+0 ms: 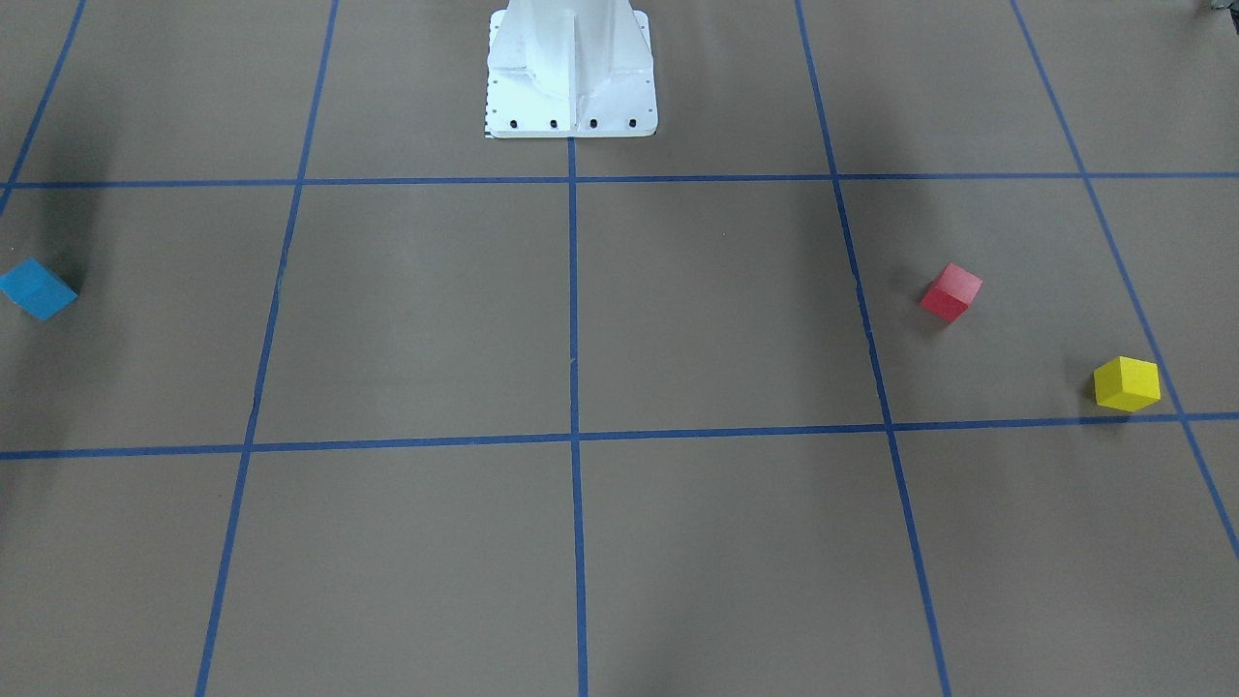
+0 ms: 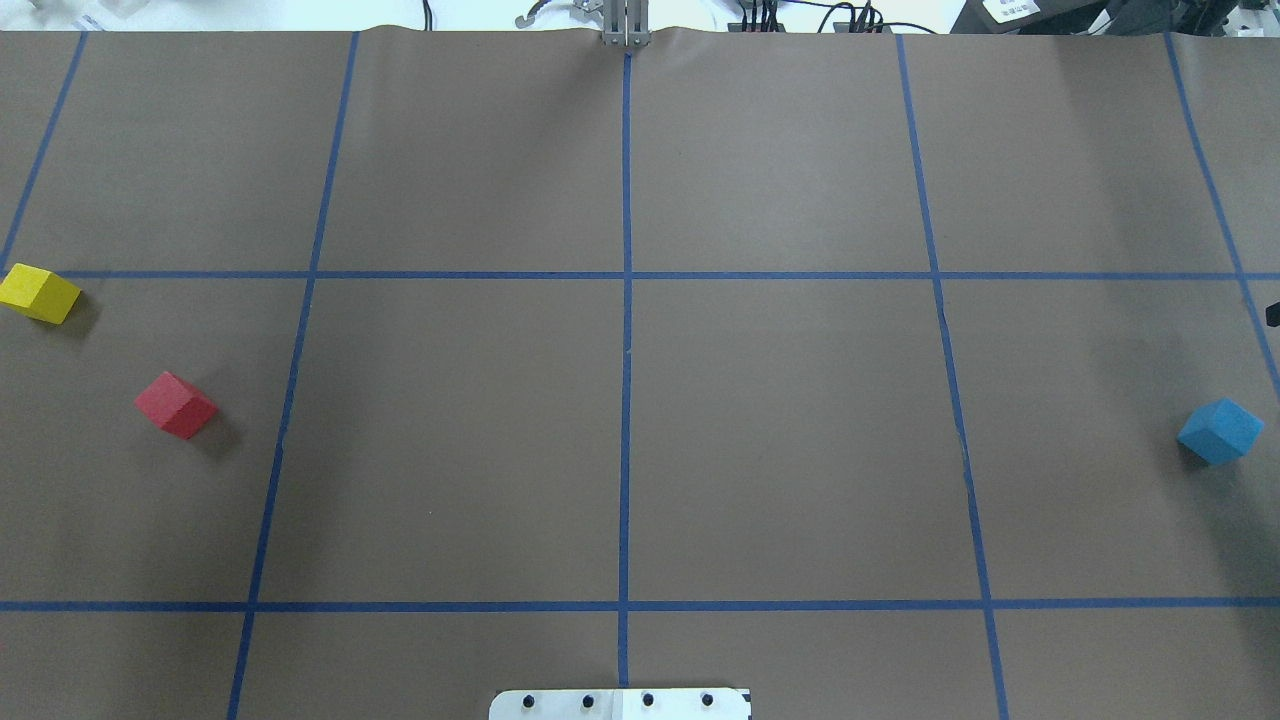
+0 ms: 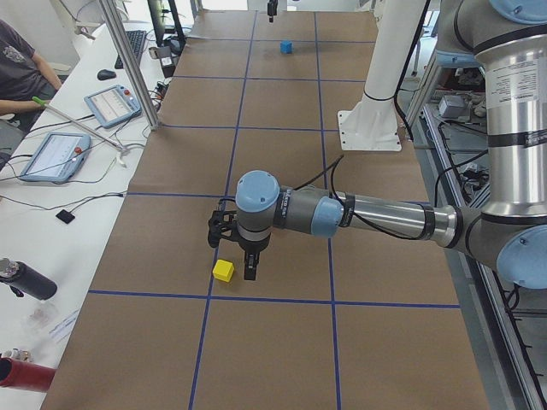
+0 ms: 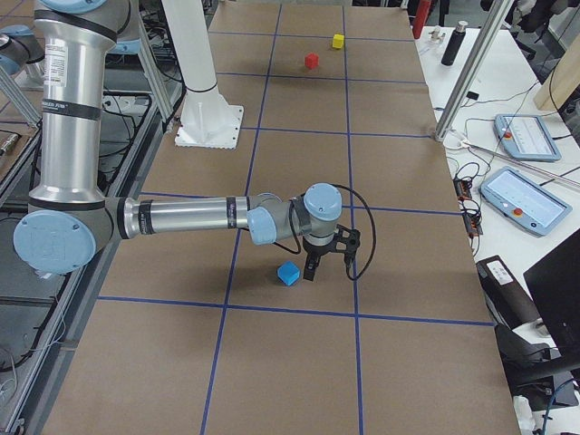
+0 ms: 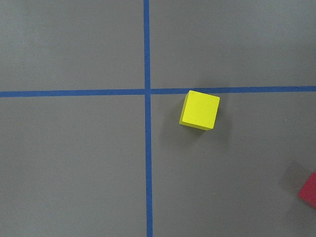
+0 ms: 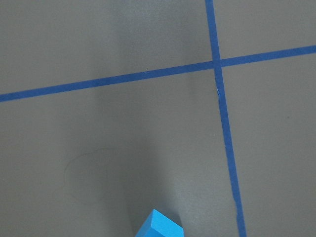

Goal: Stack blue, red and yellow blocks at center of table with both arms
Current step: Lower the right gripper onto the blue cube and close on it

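Three blocks lie apart on the brown table (image 2: 780,430). The yellow block (image 2: 38,293) and the red block (image 2: 176,404) sit at the overhead view's far left, and the blue block (image 2: 1220,431) at its far right. In the left side view my left gripper (image 3: 248,272) hangs over the table right beside the yellow block (image 3: 223,271). In the right side view my right gripper (image 4: 311,270) hangs just beside the blue block (image 4: 288,273). I cannot tell whether either is open or shut. The left wrist view looks down on the yellow block (image 5: 199,110), the right wrist view on a corner of the blue block (image 6: 160,226).
The white pedestal base (image 2: 620,703) stands at the table's near middle edge. Along the operators' side runs a white desk with tablets (image 3: 55,154), cables, a black bottle (image 3: 26,280), aluminium posts (image 3: 128,64) and a seated person (image 3: 21,64).
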You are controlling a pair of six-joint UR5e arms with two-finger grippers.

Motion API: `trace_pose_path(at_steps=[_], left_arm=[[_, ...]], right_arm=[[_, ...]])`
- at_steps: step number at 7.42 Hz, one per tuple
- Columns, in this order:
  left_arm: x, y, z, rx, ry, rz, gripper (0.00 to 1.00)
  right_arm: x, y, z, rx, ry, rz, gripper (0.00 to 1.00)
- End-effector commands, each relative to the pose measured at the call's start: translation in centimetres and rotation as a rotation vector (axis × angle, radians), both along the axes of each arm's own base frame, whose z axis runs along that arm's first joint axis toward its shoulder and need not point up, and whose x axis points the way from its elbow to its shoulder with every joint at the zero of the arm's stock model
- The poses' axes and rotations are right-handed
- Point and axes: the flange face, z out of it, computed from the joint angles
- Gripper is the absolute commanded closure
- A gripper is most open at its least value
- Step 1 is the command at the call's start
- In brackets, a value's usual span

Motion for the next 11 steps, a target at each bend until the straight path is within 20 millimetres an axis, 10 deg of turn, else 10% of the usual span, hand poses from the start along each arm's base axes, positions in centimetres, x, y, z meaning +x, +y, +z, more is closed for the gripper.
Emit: trace_pose_path(at_steps=[1, 11], left_arm=[[0.1, 0.0, -0.3, 0.004, 0.008, 0.002, 0.00], [0.1, 1.2, -1.7, 0.016, 0.034, -0.001, 0.00]], right_arm=[[-2.3, 2.2, 2.5, -0.091, -0.025, 0.085, 0.01], [-6.9, 5.0, 5.9, -0.194, 0.003, 0.160, 0.02]])
